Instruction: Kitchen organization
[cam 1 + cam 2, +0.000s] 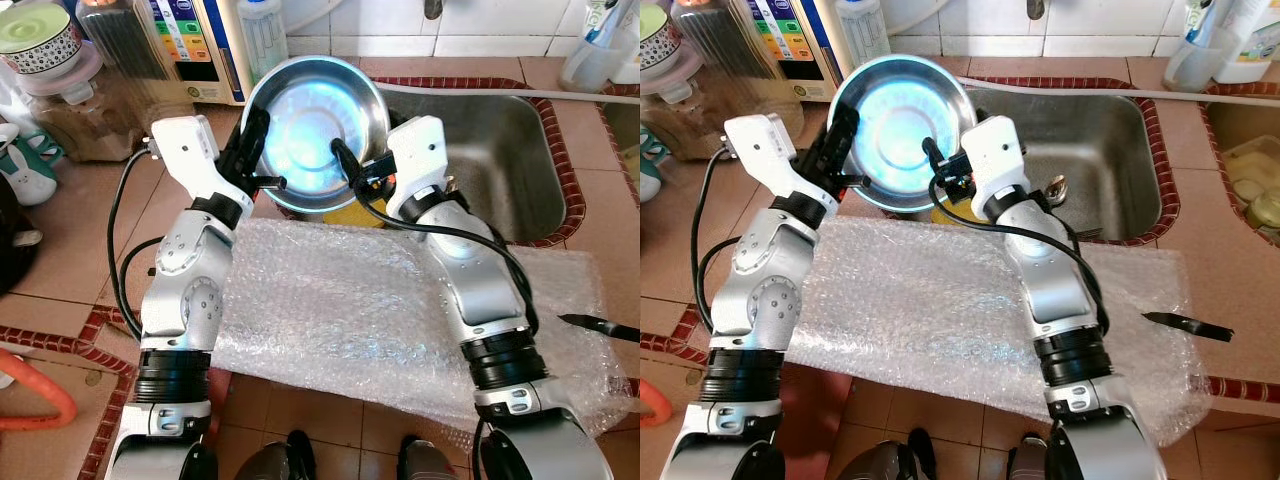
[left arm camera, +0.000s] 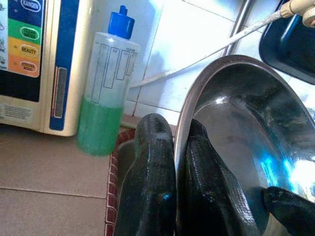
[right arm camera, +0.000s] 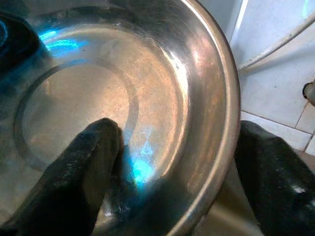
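- Left eye view: steel bowl (image 1: 315, 130) raised and tipped toward the camera at the near-left corner of the sink (image 1: 500, 160), above the desk (image 1: 70, 260). Left gripper (image 1: 258, 150) clamped on the bowl's left rim, right gripper (image 1: 350, 170) hooked over the lower right rim; gripped only by the left, the right open around the rim, presumably to keep so wide and slick a dish from swinging. Bubble wrap (image 1: 340, 300) spread on the desk just below, probably as a soft landing spot. Something yellow (image 1: 350, 215) peeking from beneath the bowl, unidentifiable.
- Right eye view: same arrangement. Black-handled utensil (image 1: 1188, 325) lying on the wrap's right edge, well apart from the bowl. Water machine (image 1: 790, 40) and a clear bottle (image 1: 862, 25) standing behind the bowl.
- Left wrist view: jaws pinching the rim, one finger (image 2: 150, 172) outside and the other inside the wall, close together with only thin metal between. Bottle of green liquid beside the machine.
- Right wrist view: jaws straddling the rim, spread wider; inner finger (image 3: 83, 167) inside the bowl, well clear of its wall, the outer one behind the rim with a visible gap, so not a pinch.
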{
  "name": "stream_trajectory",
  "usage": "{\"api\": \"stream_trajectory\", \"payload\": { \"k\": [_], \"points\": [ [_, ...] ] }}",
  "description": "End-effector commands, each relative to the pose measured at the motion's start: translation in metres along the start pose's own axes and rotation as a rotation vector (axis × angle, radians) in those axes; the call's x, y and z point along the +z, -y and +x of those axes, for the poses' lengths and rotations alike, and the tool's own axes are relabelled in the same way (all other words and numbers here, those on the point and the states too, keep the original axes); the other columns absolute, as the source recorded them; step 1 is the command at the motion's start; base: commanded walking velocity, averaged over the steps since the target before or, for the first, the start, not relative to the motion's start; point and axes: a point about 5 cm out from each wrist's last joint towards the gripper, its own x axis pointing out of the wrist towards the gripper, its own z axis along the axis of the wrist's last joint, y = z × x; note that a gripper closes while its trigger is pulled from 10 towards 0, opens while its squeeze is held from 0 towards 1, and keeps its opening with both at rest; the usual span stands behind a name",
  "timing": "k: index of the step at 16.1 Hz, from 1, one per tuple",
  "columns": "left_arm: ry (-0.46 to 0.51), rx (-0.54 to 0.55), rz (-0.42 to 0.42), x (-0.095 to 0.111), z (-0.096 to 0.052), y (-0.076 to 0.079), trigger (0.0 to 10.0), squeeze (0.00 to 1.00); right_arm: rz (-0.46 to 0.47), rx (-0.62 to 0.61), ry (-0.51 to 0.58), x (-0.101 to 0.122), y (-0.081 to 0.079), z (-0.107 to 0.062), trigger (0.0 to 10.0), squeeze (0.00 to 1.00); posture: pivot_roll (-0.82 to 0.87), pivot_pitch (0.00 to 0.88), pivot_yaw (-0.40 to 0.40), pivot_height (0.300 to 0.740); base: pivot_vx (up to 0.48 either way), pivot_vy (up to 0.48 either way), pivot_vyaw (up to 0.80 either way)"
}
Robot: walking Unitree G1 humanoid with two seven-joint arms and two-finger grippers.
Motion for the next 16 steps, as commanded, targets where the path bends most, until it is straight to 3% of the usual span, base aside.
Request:
{"api": "stream_trajectory", "payload": {
  "k": [1, 16],
  "points": [
    [0.008, -0.035, 0.009, 0.003, -0.002, 0.006, 0.0, 0.00, -0.009, -0.008, 0.015, 0.006, -0.001, 0.005, 0.0, 0.00, -0.18, 0.219, 0.132, 0.740, 0.000, 0.000, 0.00],
    [0.007, -0.038, 0.017, 0.004, -0.003, 0.006, 0.0, 0.00, 0.112, -0.104, 0.011, 0.014, 0.002, 0.018, 0.0, 0.00, -0.18, 0.228, 0.132, 0.740, 0.000, 0.000, 0.00]
  ]
}}
